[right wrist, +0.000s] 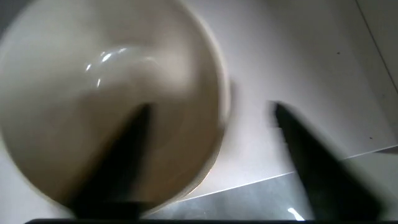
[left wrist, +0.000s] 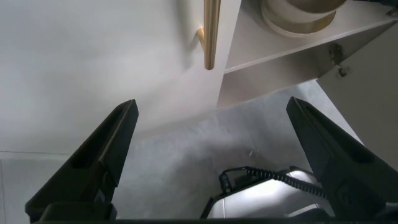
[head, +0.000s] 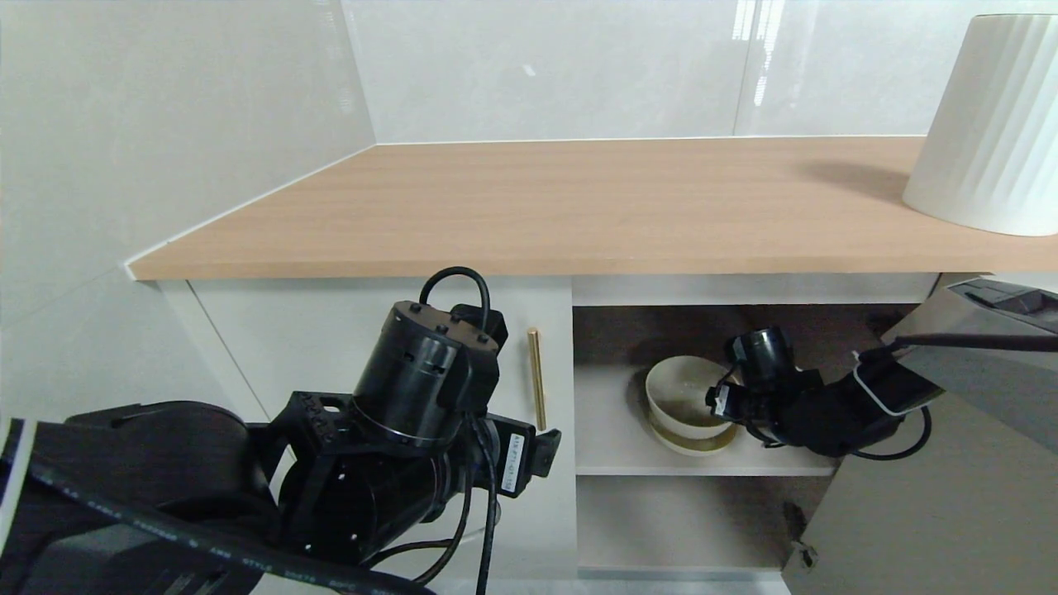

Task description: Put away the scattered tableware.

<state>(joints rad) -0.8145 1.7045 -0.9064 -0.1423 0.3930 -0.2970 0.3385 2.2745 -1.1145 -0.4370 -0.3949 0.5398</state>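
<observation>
A cream bowl [head: 684, 390] [left wrist: 301, 11] [right wrist: 93, 93] sits stacked in a wider dish with a yellowish rim [head: 702, 446] [left wrist: 314, 26] on the middle shelf [head: 612, 446] of the open cabinet. My right gripper [head: 721, 402] [right wrist: 211, 111] is open at the bowl's right rim. One finger [right wrist: 118, 162] hangs over the bowl's inside and the other [right wrist: 311, 162] is outside it above the shelf. My left gripper [left wrist: 211, 104] is open and holds nothing. It hangs low in front of the closed left door [head: 331, 339], pointing towards the floor.
A gold bar handle [head: 536, 376] [left wrist: 211, 31] runs down the closed door's edge. The right door [head: 950, 496] stands swung open beside my right arm. A white ribbed vessel [head: 992, 124] stands on the wooden counter [head: 579, 207]. A lower shelf [head: 678, 521] lies beneath.
</observation>
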